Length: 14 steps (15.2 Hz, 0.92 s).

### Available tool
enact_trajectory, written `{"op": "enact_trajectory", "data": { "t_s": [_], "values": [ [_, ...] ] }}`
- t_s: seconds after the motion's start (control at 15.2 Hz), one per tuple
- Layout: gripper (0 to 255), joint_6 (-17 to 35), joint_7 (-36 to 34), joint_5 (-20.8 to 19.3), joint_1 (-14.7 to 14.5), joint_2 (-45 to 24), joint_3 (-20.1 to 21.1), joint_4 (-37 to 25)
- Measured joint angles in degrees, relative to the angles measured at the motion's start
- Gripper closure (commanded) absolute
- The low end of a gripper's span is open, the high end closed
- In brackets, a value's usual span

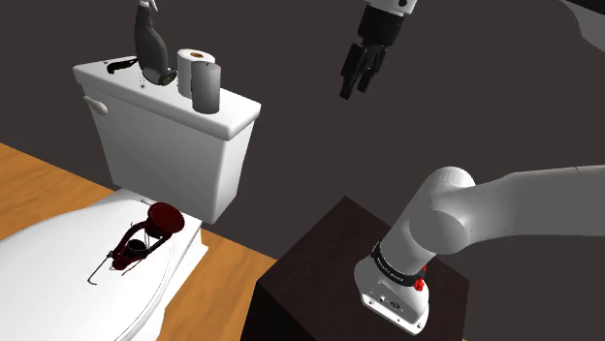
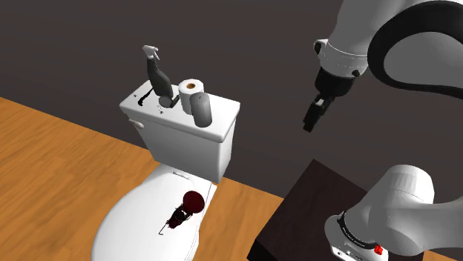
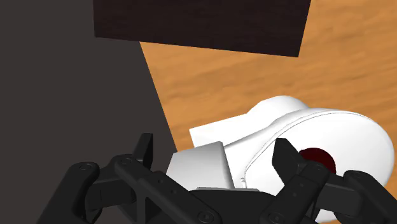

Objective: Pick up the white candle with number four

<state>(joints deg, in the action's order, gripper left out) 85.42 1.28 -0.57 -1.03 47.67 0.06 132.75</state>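
Dark grey wall [image 1: 291, 48] behind, wood floor [image 1: 39, 179] below. White toilet [image 1: 175, 145] with its lid [image 1: 58, 262] down, tank against the wall. White arm [image 1: 504, 203] rises from the dark brown stand [image 1: 320, 262] at the shoulder view's lower right and arches over.

Claw [image 1: 355, 87] hangs in the air, pointing down, off the tank's end at the shoulder view's right, above tank-top level. In the wrist view its fingers [image 3: 145, 151] stand wide apart with nothing between them, nothing held.

On the tank top, three things in a row:
- dark spray bottle [image 1: 152, 48], upright, furthest from the claw
- toilet roll [image 1: 194, 63], standing on end, just beside the bottle
- candle [image 1: 206, 89], drawn as a plain dark grey upright cylinder, touching or nearly touching the roll, nearest the tank's front edge; no number can be made out. Well apart from the claw.

On the lid: small dark red thing [image 1: 145, 237] with thin wire parts; cannot tell what it is.
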Motion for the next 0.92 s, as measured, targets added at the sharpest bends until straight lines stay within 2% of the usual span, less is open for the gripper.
{"op": "enact_trajectory", "data": {
  "t_s": [0.13,0.33,0.92],
  "values": [
    [0,0.75,-0.47,0.24,0.00,-0.59,0.27,0.00],
    [0,5.23,-2.84,1.30,0.06,-4.35,1.61,-0.26],
    [0,18.60,-11.18,3.17,0.61,-20.95,6.18,-7.20]
  ]
}}
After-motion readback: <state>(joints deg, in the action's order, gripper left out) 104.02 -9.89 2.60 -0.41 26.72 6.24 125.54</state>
